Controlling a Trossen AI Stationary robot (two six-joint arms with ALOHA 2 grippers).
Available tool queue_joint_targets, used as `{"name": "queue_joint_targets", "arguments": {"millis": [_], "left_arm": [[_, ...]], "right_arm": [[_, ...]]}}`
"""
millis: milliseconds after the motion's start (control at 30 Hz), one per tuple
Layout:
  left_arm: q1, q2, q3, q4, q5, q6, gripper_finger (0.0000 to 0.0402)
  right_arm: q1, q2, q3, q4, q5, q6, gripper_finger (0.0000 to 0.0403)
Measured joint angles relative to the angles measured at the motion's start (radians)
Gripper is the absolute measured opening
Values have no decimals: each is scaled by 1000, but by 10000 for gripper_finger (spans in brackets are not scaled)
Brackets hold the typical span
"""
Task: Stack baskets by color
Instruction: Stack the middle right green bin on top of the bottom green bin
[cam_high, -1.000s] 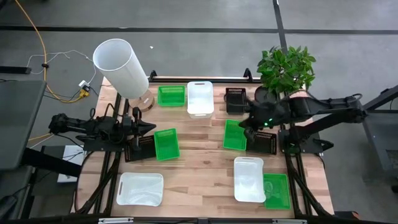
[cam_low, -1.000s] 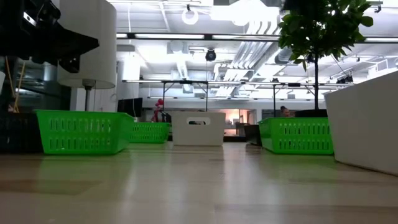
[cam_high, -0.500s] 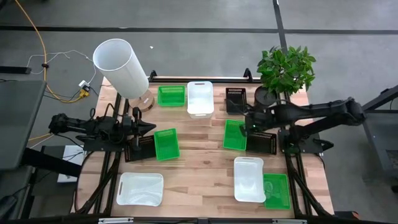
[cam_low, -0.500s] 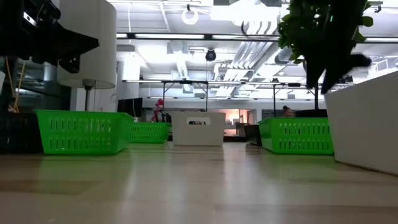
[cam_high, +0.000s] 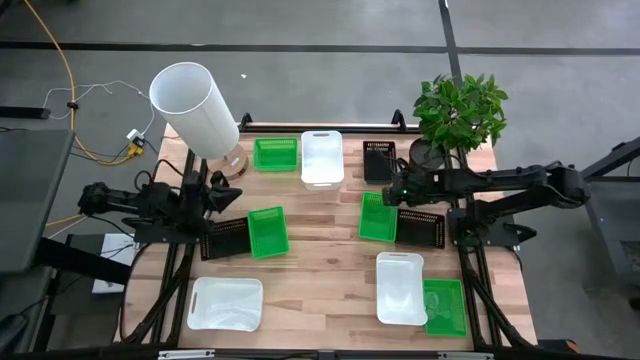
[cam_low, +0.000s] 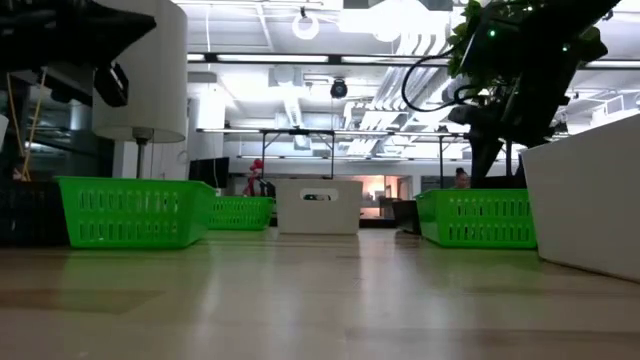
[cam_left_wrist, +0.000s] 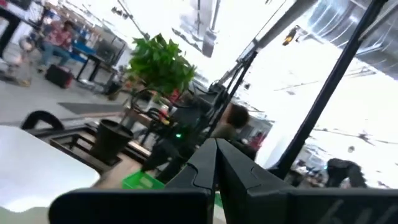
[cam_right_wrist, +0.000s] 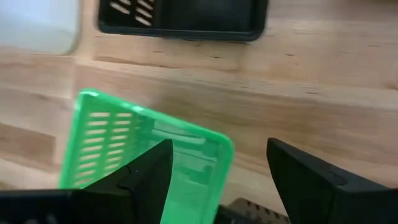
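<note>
Right gripper (cam_right_wrist: 214, 177) spread wide, empty, hovering above far edge of green basket (cam_right_wrist: 146, 152); basket sits on table (cam_right_wrist: 298, 68) directly below fingers, black basket (cam_right_wrist: 183, 15) ahead of them, second black basket (cam_high: 421, 227) just beside.

Left gripper (cam_high: 232, 197) pinched shut, holding nothing, swinging upward beyond black basket (cam_high: 228, 239) at left.

Risk: one finger lands on rim instead of straddling wall, basket tips or skids into neighbouring black one. Thin wall may flex, slip from grip.
</note>
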Motion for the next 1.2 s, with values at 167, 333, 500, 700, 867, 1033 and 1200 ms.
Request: {"name": "queue_joint_targets", "arguments": {"millis": [167,333,500,700,867,1033,1200], "left_arm": [[-1,95,101,-74,51,-86,0],[0,300,319,-245,59,-27,0],[0,482,517,-424,60,70,0],[0,568,590,-417,23,99,0],[0,578,591,-420,5,98,0],[0,578,591,-420,2,98,0],[0,578,591,-420,-12,98,0]], "right_arm": [[1,57,-1,1,-34,-31,247],[1,107,-1,36,-41,-33,247],[1,131,-1,39,-45,-28,245],[1,132,-1,39,-22,-23,171],[1,132,0,47,-11,-32,50],[2,129,60,15,29,-84,17],[1,123,226,-38,96,-222,3]]}}
